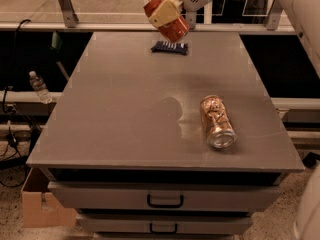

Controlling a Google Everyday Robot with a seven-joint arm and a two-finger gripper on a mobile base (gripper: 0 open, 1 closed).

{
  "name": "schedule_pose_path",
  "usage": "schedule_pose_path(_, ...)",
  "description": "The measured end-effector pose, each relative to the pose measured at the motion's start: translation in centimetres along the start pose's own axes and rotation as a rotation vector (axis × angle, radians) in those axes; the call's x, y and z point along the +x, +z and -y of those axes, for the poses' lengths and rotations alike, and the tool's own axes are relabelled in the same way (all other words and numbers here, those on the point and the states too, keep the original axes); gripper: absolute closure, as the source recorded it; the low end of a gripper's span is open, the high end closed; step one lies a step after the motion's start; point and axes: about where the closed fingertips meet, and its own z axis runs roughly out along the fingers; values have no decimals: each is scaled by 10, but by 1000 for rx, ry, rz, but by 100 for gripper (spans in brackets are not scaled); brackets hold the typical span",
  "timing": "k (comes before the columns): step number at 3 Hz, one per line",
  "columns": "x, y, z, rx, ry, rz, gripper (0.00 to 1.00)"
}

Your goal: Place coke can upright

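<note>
One coke can (175,29), tilted with its upper end leaning left, hangs over the far edge of the table (125,114), clamped across its middle in my gripper (163,15), above a dark packet (170,47).

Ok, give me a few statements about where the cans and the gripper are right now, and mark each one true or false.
1. The gripper holds the coke can in the air over the far end of the table. True.
2. The coke can stands upright on the table. False: it is tilted in the gripper, off the surface.
3. The gold-tan can lies on its side on the right part of the table. True.
4. The dark blue packet touches the gold-tan can. False: it lies well apart from it, at the far end beneath the gripper.
</note>
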Motion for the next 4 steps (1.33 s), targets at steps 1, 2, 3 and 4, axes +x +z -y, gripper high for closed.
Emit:
schedule_pose_path(1,14,-4,14,-94,-55,82,100)
schedule_pose_path(2,39,-8,23,-147,-64,156,100)
schedule_pose_path(3,67,-13,28,-159,-37,228,100)
schedule_pose_path(4,97,-15,26,-160,0,311,100)
